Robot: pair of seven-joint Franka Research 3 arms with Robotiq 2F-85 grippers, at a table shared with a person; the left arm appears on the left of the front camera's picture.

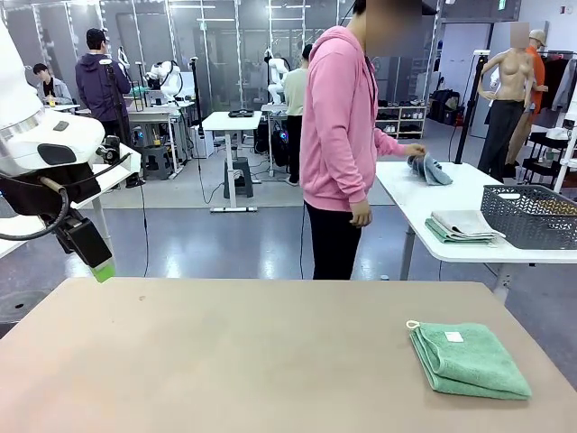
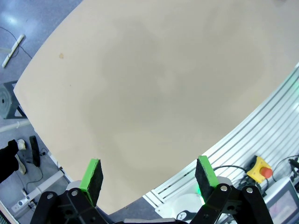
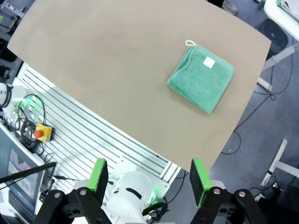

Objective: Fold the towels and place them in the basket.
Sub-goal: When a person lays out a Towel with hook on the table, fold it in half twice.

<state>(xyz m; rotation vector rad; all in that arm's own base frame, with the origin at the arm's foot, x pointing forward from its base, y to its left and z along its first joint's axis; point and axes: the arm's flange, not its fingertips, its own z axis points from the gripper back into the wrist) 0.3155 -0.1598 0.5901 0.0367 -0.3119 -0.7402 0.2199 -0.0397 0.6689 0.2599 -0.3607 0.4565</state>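
One green towel [image 3: 202, 79] folded, well ahead of the right gripper [image 3: 149, 179] — jaws spread, empty; left gripper [image 2: 148, 179] gaping over the table [image 2: 163, 93] — one basket [image 1: 532, 216] beyond.

The folded towel [image 1: 469, 359] lies on the table [image 1: 225, 361], well right of the left hand [image 1: 102, 268]; the basket [image 1: 532, 215] stands beyond on another table [image 1: 433, 203].

We scan every surface for lettering and find nothing we can read. The white label [image 1: 453, 336] on the mint green towel [image 1: 473, 365] shows as a plain patch from the front and from the right wrist; any print there is too small to tell.
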